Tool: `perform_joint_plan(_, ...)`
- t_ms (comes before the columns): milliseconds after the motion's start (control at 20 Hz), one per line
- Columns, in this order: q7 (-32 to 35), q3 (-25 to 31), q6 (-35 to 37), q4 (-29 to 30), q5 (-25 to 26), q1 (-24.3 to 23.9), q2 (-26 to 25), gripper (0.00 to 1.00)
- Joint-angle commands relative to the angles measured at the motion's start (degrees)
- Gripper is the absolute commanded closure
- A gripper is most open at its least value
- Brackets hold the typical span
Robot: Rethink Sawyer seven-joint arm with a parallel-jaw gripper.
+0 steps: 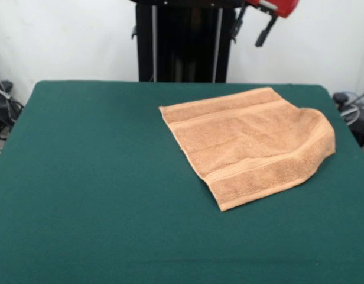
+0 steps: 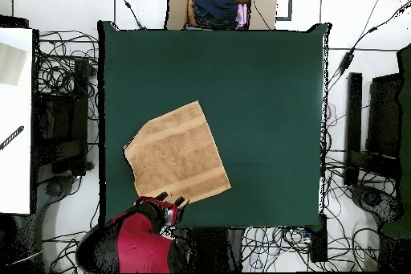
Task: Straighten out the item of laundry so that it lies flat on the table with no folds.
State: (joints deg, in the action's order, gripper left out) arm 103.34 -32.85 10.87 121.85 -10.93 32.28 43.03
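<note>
The item of laundry, a light orange-tan towel with woven bands near two edges, lies on the right half of the green table. It is mostly spread out, but its right corner is humped and turned under. In the overhead view the towel sits near the table's lower left edge, with one corner cut off on the left. My gripper hangs above and behind the towel, open and empty. From overhead the gripper is just off the towel's lower edge.
A cardboard box holding dark and pink clothes stands past the table's top edge in the overhead view. Cables and black equipment surround the table on both sides. A white surface lies at the left.
</note>
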Motion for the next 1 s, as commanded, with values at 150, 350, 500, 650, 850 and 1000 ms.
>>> perform_joint_plan(150, 10.7, 4.0, 5.6, -1.2, -2.3, -6.3, 0.1, 0.00)
perform_joint_plan(350, 8.3, 5.1, 7.9, -2.6, -1.1, -9.1, 1.2, 0.00)
perform_joint_plan(500, 6.5, 4.6, 9.7, -5.3, 0.6, -9.2, 1.2, 0.00)
perform_joint_plan(650, 8.5, 2.5, 8.5, -8.3, 0.6, -6.2, -1.7, 0.00)
perform_joint_plan(850, 10.4, 3.7, 7.7, -9.9, -0.5, -6.1, -4.5, 0.00)
perform_joint_plan(1000, 9.9, 4.8, 7.1, -9.9, -0.5, -7.3, -4.9, 0.00)
